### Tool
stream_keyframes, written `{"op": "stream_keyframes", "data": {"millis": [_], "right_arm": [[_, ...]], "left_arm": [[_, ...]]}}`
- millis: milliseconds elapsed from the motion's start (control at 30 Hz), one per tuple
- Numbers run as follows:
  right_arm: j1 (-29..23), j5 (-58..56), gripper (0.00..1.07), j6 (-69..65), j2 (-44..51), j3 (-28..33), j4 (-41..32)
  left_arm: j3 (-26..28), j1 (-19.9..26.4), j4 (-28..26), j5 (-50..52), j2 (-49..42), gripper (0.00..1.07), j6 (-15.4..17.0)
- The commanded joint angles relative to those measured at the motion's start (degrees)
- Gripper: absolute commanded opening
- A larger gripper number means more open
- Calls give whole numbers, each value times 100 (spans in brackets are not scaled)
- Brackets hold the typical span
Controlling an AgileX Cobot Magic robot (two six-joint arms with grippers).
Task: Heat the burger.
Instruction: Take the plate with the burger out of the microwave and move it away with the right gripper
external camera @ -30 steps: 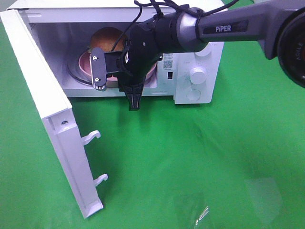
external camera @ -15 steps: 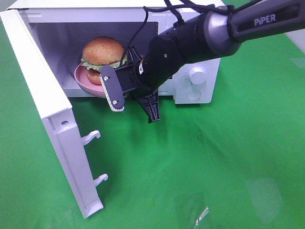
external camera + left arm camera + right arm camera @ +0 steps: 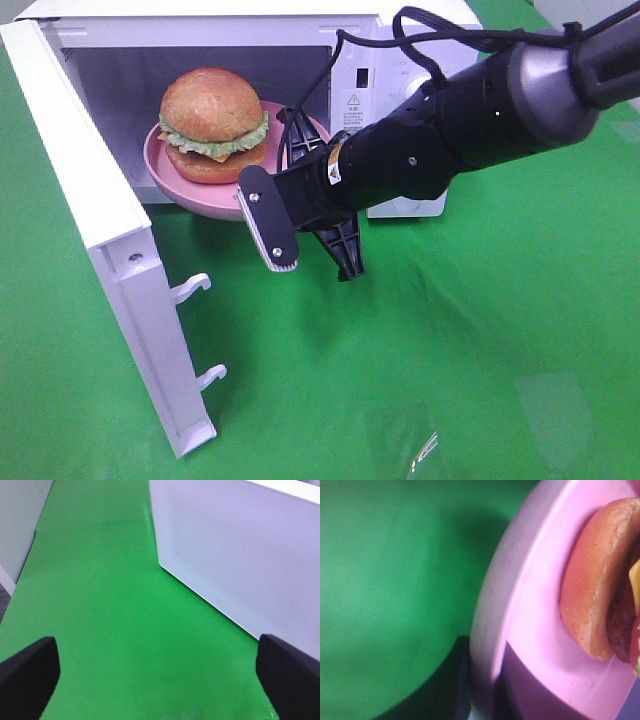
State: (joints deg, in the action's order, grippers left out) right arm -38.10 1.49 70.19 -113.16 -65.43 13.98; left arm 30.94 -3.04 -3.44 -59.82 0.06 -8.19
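Observation:
The burger (image 3: 213, 115), with a golden bun, lettuce and cheese, sits on a pink plate (image 3: 180, 185) at the mouth of the open microwave (image 3: 365, 75). The plate's front edge sticks out past the cavity floor. My right gripper (image 3: 296, 160) is shut on the plate's right rim. Up close, the right wrist view shows the plate rim (image 3: 520, 605) and the burger's bottom bun (image 3: 592, 595). My left gripper (image 3: 160, 680) is open with nothing between its fingers, beside the outer face of the microwave door (image 3: 240, 555).
The white microwave door (image 3: 95, 220) stands wide open on the left, its two latch hooks (image 3: 195, 290) pointing right. Green cloth (image 3: 450, 350) covers the table in front of and to the right of the microwave.
My right gripper has drawn back toward the front right, pulling the pink plate and burger from deep inside the cavity to its mouth. The left gripper stays open.

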Motion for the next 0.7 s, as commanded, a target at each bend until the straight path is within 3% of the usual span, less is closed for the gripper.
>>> {"op": "stream_keyframes", "data": {"millis": [33,200,700], "right_arm": [[74,378,0,-103,447,372,-17],[63,413,0,-103,859,877,286],[63,269,0,-138,1948,1977,286]], "left_arm": [[-6,11,17,29,-6,100,23],[-6,11,17,29,-6,100,23],[-6,11,17,29,-6,100,23]]}}
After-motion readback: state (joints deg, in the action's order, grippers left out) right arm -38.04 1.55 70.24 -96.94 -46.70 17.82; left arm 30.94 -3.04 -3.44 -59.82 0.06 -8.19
